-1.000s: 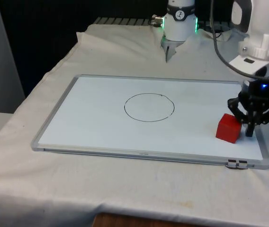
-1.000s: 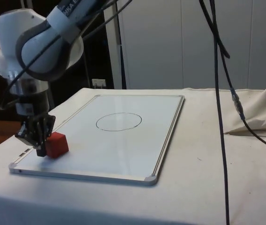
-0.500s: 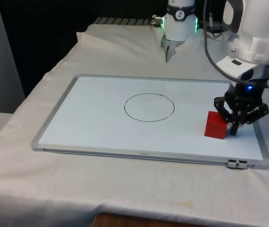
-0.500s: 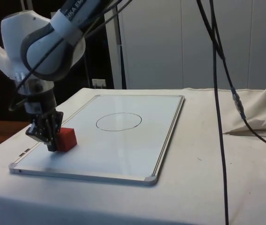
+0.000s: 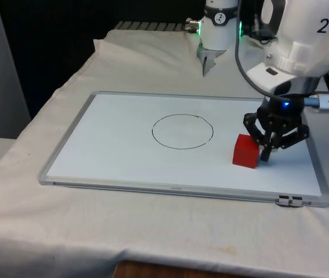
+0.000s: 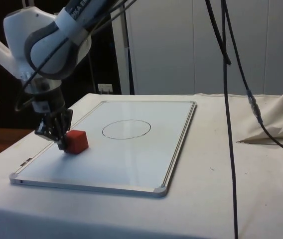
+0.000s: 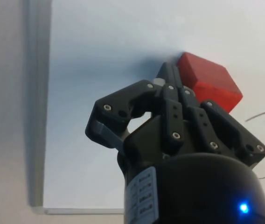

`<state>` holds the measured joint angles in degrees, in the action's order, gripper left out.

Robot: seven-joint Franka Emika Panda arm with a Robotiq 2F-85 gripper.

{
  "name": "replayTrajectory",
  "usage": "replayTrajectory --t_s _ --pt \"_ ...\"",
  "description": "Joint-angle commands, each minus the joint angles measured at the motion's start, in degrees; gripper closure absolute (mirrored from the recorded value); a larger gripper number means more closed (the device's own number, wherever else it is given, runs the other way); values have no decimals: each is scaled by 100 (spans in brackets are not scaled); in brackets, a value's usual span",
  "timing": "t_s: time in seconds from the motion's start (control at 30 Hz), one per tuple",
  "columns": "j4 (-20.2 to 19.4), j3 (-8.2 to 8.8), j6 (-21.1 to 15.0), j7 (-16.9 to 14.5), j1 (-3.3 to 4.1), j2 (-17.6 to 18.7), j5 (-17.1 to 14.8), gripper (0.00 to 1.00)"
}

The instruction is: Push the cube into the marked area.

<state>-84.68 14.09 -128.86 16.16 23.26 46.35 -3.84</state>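
From my console I see the gripper (image 5: 265, 155) down at the surface of the whiteboard (image 5: 124, 156), its two fingers pressed together with nothing between them, the tips set against the red cube (image 5: 246, 151). The cube sits flat on the board, on the front view's right, with the gripper touching the face turned away from the drawn circle (image 5: 182, 131). The cube is outside the circle, near its outline on the front view's right but clearly apart from it, with bare white board between them. In the side view the gripper (image 6: 60, 143) stands close to vertical, leaning a little, and the cube (image 6: 76, 141) is just beside the fingertips, on the side toward the circle (image 6: 126, 129); the board's metal frame (image 6: 177, 144) runs along the cloth-covered table (image 6: 216, 189). From the wrist camera the closed fingers (image 7: 169, 81) meet in a narrow wedge right at the cube (image 7: 208, 87) (one corner of it is hidden behind them), and a thin arc of the circle's line (image 7: 263, 114) shows beyond the cube. The board's edge (image 7: 39, 102) runs beside the gripper in that picture, with the white cloth beyond it. A black cable (image 6: 228, 114) hangs down across the side view, well apart from the board.
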Motion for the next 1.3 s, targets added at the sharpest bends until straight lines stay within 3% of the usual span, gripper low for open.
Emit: replayTrajectory --t_s 0.0,0.1,0.47,0.63,0.73,0.77,0.97,1.0,1.27 --pt "0 23 17 0 0 0 11 100" --pt "-34 138 57 40 17 -17 92 100" --pt "-74 275 132 80 6 6 212 100" --pt "-103 384 229 212 34 17 407 100" --pt "-103 350 195 189 6 17 390 100" --pt "-92 413 269 321 40 23 487 100" --pt "-86 435 332 596 23 29 693 100" --pt "-97 390 304 556 6 17 665 100" --pt "-69 498 344 716 0 46 842 100"
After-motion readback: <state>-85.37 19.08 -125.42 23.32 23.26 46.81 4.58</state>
